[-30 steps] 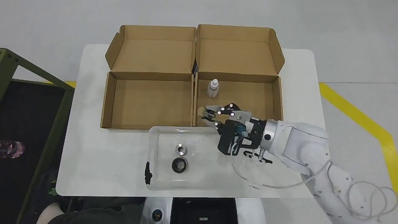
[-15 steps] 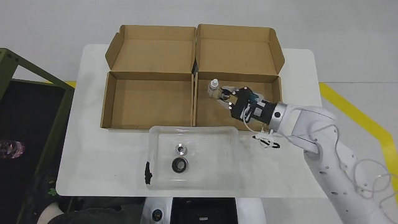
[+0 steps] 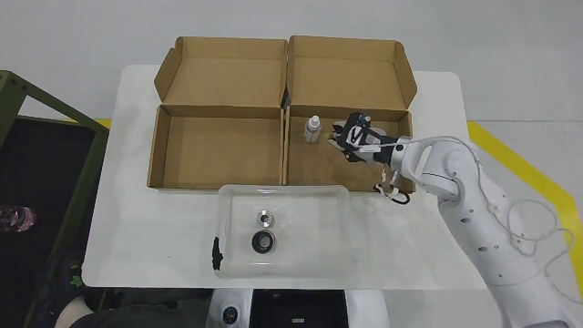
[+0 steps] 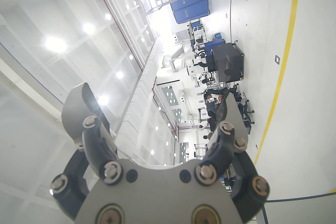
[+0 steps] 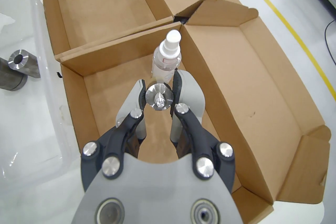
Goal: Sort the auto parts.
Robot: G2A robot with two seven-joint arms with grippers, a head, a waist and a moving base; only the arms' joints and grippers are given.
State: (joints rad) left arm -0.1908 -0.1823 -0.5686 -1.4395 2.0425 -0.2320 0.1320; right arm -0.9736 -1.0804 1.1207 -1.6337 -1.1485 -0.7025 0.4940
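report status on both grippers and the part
Right gripper shut on metal part over right cardboard box. Left gripper open, empty. Spray bottle upright just beyond the part, same box.

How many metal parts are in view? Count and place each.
3. One round part is clamped in the right gripper over the right box; a silver cylinder and a dark ring lie in the clear tray. A small black piece at its edge may be another.

From above the arms, the top camera looks down on the white table (image 3: pixel 137 228). The right wrist camera, close behind the right gripper (image 5: pixel 159 89), faces into the cardboard box (image 5: pixel 249 72) seen right of centre in the top view. The left wrist camera, behind the left gripper (image 4: pixel 156 95), tilts toward a hall ceiling (image 4: pixel 39 12).
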